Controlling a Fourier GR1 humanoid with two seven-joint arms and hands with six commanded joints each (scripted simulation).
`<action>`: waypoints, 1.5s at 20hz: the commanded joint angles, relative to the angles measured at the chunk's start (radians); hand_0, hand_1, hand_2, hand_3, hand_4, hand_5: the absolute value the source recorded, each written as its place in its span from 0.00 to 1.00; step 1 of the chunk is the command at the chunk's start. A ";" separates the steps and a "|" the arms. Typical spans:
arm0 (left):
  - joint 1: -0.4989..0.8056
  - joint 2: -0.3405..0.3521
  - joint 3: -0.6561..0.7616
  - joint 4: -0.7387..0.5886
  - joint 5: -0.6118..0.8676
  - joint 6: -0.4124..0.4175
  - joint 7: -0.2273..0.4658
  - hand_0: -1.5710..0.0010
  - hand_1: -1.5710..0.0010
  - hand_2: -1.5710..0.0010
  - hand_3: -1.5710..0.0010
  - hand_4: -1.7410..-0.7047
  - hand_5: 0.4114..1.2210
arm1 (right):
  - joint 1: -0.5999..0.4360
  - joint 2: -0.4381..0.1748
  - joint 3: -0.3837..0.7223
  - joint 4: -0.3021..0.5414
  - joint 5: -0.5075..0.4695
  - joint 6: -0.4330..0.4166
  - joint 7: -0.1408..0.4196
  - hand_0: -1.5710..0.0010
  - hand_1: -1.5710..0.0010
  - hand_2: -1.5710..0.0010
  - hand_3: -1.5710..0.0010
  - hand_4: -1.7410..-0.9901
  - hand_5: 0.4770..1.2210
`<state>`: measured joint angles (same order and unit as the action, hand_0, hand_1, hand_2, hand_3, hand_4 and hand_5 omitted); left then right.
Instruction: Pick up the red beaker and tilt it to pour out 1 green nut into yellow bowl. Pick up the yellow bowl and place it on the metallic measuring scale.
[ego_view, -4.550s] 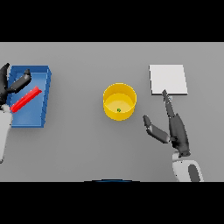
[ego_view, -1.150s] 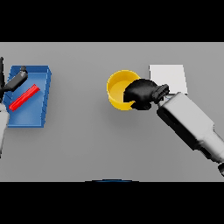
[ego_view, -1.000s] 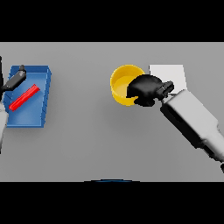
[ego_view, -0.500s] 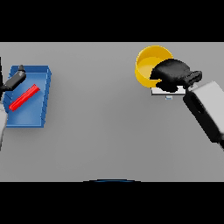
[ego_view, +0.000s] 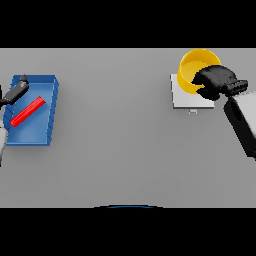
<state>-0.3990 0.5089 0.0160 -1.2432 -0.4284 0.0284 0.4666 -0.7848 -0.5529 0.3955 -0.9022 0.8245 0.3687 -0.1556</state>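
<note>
Two hands in head view. Right hand (ego_view: 216, 81) at upper right, fingers curled over near rim of yellow bowl (ego_view: 193, 69), grasping it. Bowl sits over far edge of white square measuring scale (ego_view: 186, 98), overlapping its top; whether it rests on scale or is held above, cannot tell. Left hand (ego_view: 17, 91) at far left, over upper left corner of blue tray (ego_view: 46, 111); finger state cannot tell. Red beaker (ego_view: 27, 111) lies diagonally inside tray. Grey table (ego_view: 110, 130) beneath everything.
</note>
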 joint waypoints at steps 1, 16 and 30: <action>-0.003 -0.008 -0.004 0.015 -0.006 0.009 0.002 1.00 1.00 1.00 1.00 0.98 0.33 | 0.001 0.007 -0.006 0.024 -0.003 -0.012 -0.015 0.00 0.00 0.09 0.16 0.00 1.00; -0.025 0.002 -0.005 0.020 -0.012 0.001 0.006 1.00 1.00 1.00 1.00 0.98 0.32 | -0.010 0.054 -0.026 0.151 -0.015 -0.057 -0.058 0.08 0.15 0.18 0.37 0.07 1.00; -0.038 -0.004 -0.006 0.054 -0.015 0.008 -0.006 1.00 1.00 1.00 1.00 0.98 0.31 | -0.030 0.050 0.002 0.177 0.013 -0.047 -0.109 0.96 0.96 0.95 0.83 0.29 0.43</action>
<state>-0.4373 0.5050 0.0104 -1.1893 -0.4441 0.0373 0.4607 -0.8146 -0.5025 0.3979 -0.7251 0.8371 0.3214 -0.2640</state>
